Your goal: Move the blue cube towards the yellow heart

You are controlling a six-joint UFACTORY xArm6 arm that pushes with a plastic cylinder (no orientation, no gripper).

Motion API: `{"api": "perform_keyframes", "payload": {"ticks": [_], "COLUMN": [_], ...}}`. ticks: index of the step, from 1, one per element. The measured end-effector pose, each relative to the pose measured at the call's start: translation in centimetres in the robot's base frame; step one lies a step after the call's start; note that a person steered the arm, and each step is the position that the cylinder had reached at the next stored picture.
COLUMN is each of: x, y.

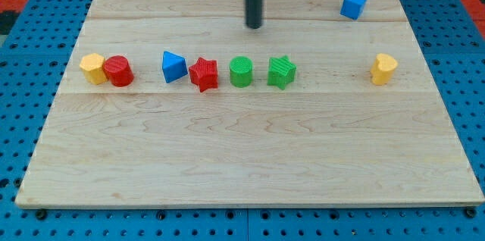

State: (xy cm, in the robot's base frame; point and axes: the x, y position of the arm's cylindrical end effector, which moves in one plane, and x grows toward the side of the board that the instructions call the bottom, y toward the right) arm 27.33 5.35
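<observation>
Eight blocks sit on the counter: two yellow, two red, two green, two blue. The blue cube lies near the top edge, the yellow heart near the right edge, with open counter between them. My tip, a plain rod with no end effector jaws, stands well left of the blue cube, touching nothing.

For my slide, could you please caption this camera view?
My tip stands at the board's top, left of the blue cube; the yellow heart sits below it.

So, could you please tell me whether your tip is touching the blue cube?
Apart. The camera view shows bare board between my tip and the blue cube, which sits off to the view's right.
</observation>
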Motion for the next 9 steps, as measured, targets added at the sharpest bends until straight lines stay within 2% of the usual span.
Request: {"api": "perform_keyframes", "payload": {"ticks": [2,4,5,6,7,9], "x": [-7.2,-8.2,-7.6,-6.1,-5.4,0.7], "y": [19.8,21.3,29.0,28.7,24.0,14.4]}}
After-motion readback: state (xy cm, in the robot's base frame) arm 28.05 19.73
